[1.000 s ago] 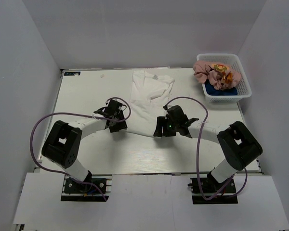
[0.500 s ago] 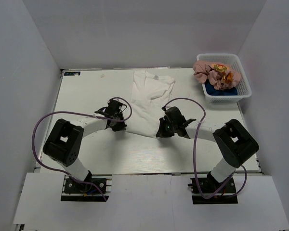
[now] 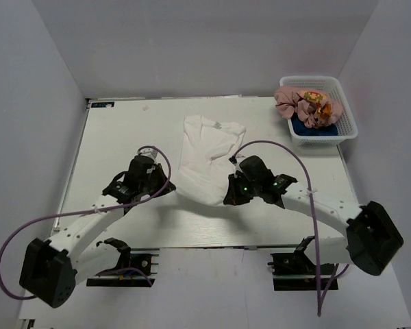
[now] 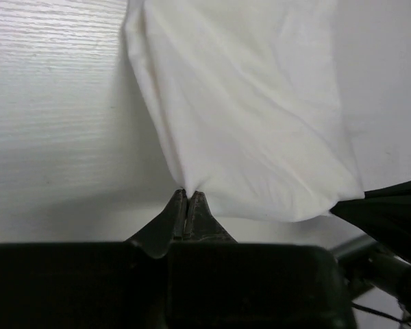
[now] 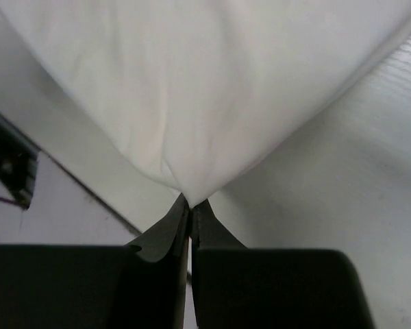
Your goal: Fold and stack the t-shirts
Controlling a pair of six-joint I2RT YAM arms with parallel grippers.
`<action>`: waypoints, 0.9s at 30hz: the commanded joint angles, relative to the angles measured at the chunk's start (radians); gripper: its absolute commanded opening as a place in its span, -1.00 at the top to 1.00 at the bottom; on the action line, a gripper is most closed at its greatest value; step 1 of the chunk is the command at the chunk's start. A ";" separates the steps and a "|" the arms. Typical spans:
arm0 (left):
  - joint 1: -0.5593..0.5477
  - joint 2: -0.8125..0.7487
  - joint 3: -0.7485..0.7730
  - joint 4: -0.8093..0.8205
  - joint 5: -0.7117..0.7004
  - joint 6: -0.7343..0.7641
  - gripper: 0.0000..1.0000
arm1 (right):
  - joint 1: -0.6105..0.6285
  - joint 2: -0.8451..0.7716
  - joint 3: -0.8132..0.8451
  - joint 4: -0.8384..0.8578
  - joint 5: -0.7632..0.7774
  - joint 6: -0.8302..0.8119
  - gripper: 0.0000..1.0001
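Note:
The white t-shirt (image 3: 207,154) lies lengthwise in the middle of the table, with its near hem drawn taut between my two grippers. My left gripper (image 3: 170,185) is shut on the hem's near left corner, the cloth pinched at its tips (image 4: 188,195). My right gripper (image 3: 227,199) is shut on the near right corner (image 5: 190,201). White cloth (image 4: 253,103) fans out from each pinch (image 5: 192,89). The pink t-shirt (image 3: 307,104) with a yellow-orange print is bunched in the basket, on top of the navy blue t-shirt (image 3: 316,129).
The white mesh basket (image 3: 347,118) stands at the back right of the table. Purple cables loop over both arms. White walls close in the table on three sides. The table's near edge (image 3: 212,245) runs just in front of both grippers.
Both grippers have shut on the white t-shirt's near corners. Both arms have drawn back toward the near edge, and the shirt has slid with them, away from the back wall.

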 commanded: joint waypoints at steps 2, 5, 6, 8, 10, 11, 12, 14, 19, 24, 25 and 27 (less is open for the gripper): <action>0.000 -0.161 0.013 -0.078 0.086 -0.051 1.00 | 0.018 -0.147 0.014 -0.129 -0.069 -0.032 1.00; 0.000 -0.240 0.058 -0.092 0.086 -0.051 1.00 | 0.008 -0.212 0.049 -0.153 -0.093 -0.027 1.00; 0.000 -0.240 0.082 -0.092 0.086 -0.042 1.00 | 0.009 -0.222 0.060 -0.167 -0.096 -0.029 1.00; 0.000 -0.240 0.104 -0.092 0.062 -0.033 1.00 | 0.005 -0.212 0.106 -0.204 -0.079 -0.035 1.00; 0.000 -0.209 0.144 -0.083 0.021 -0.033 1.00 | -0.008 -0.196 0.164 -0.219 -0.070 -0.041 1.00; 0.000 -0.194 0.158 -0.083 0.004 -0.033 1.00 | -0.011 -0.184 0.176 -0.226 -0.055 -0.041 1.00; 0.000 -0.165 0.187 -0.069 -0.012 -0.024 1.00 | -0.015 -0.176 0.213 -0.242 -0.046 -0.047 1.00; 0.000 -0.139 0.223 -0.034 -0.062 -0.023 1.00 | -0.038 -0.141 0.238 -0.264 -0.020 -0.071 1.00; 0.021 -0.041 0.308 0.020 -0.130 0.013 1.00 | -0.092 -0.103 0.319 -0.252 -0.009 -0.108 1.00; 0.021 0.126 0.434 0.011 -0.180 0.052 1.00 | -0.175 -0.029 0.368 -0.243 -0.042 -0.121 1.00; 0.021 0.148 0.466 0.021 -0.180 0.061 1.00 | -0.184 -0.019 0.376 -0.239 -0.074 -0.122 1.00; 0.021 0.194 0.493 0.030 -0.190 0.073 1.00 | -0.219 0.011 0.374 -0.212 -0.119 -0.127 1.00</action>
